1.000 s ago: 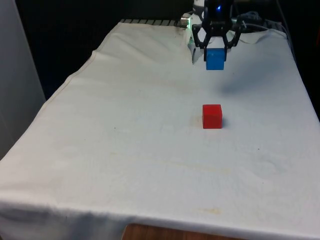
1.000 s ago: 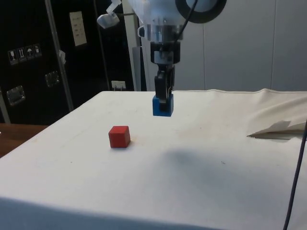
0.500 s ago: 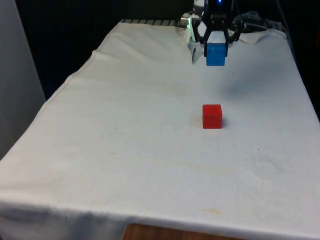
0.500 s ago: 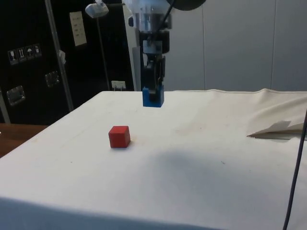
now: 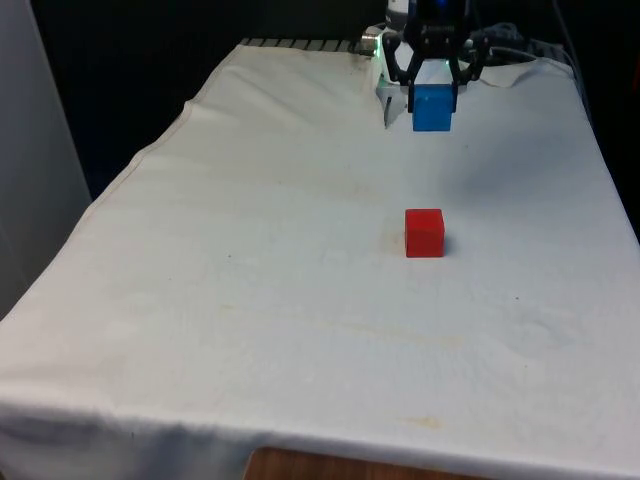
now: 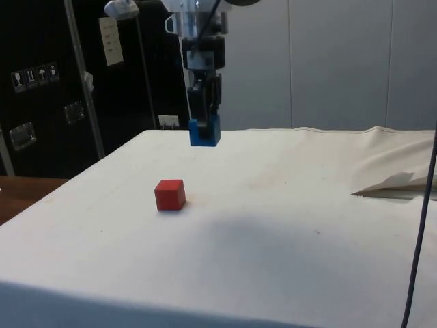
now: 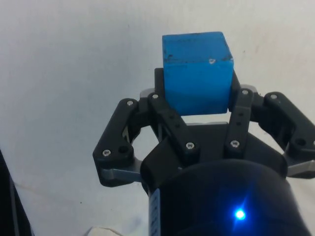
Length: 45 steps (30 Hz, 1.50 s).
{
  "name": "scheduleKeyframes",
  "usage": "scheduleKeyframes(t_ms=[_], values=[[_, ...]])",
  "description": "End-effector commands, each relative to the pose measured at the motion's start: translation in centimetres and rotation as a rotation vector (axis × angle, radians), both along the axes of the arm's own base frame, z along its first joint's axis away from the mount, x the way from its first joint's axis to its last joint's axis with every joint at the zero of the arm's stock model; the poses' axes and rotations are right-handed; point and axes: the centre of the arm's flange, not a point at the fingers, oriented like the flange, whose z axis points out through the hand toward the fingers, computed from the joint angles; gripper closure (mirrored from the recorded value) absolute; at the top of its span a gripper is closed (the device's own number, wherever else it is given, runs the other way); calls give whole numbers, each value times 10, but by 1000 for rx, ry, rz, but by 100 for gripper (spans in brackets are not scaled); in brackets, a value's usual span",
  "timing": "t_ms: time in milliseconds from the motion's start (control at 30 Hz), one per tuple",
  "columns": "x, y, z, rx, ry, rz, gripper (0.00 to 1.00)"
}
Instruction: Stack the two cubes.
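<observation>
White cloth [image 5: 250, 300] covers the whole tabletop [image 6: 287, 225] and hangs over its near edge in the front view. The cloth carries faint yellowish stains and shallow creases. A raised fold of cloth [image 6: 396, 183] stands up toward the side view's right edge, well apart from the red cube.

The white arm [image 6: 194, 17] reaches down from above, and its black hand [image 5: 432, 80] hangs in the air above the tabletop. The hand points straight down. Its two fingers [image 7: 167, 115] are closed against opposite faces of the blue cube [image 5: 433, 108], which sits clamped between them with its lower half projecting below the fingertips. The blue cube is held level and clear of the cloth, with open space beneath it in the side view [image 6: 204, 132]. In the wrist view the blue cube [image 7: 197, 71] shows small scuffs on its faces and bare cloth behind it.

The red cube [image 5: 424, 232] rests flat on the cloth, upright, with nothing touching it. Taking the red cube as the reference: in the front view the held blue cube is higher in the picture than the red cube, on the robot's side, and nearly in line with it. In the side view the red cube [image 6: 170, 195] lies lower than the blue cube and slightly toward the dark cabinets [image 6: 41, 89]. The two cubes are well apart.
</observation>
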Motion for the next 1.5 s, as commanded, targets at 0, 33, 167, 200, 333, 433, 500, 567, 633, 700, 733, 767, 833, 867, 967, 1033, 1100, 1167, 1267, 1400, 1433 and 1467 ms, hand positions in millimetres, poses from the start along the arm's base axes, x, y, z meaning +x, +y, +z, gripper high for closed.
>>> scheduleKeyframes(t_ms=[0, 33, 167, 200, 333, 433, 500, 567, 633, 700, 733, 767, 833, 867, 967, 1033, 1100, 1167, 1267, 1400, 1433, 1467], values=[[3, 0, 0, 3, 10, 0, 98], [5, -1, 1, 3, 12, -1, 98], [11, 0, 3, 2, 16, -1, 98], [15, 0, 5, 2, 18, -1, 98], [22, 0, 7, 1, 23, -3, 98], [26, 1, 7, 2, 25, -2, 98], [31, -1, 7, 2, 27, -4, 98], [35, -1, 7, 2, 27, -4, 98], [38, -1, 7, 1, 27, -5, 98], [40, 0, 7, -5, 18, -5, 98], [42, 0, 7, -5, 17, -5, 98], [45, -1, 7, -2, 26, -5, 98], [48, -1, 7, -3, 24, -6, 98], [50, -1, 7, -3, 23, -6, 98], [55, -1, 6, -4, 22, -6, 98], [60, -1, 4, -4, 20, -7, 98], [62, -1, 4, -4, 19, -8, 98], [65, -1, 3, -4, 19, -7, 98], [72, -2, 0, -3, 16, -9, 98], [74, -1, -1, -7, 9, -11, 98], [78, -3, -4, -2, 14, -11, 98], [79, -2, -5, -1, 14, -11, 98]])
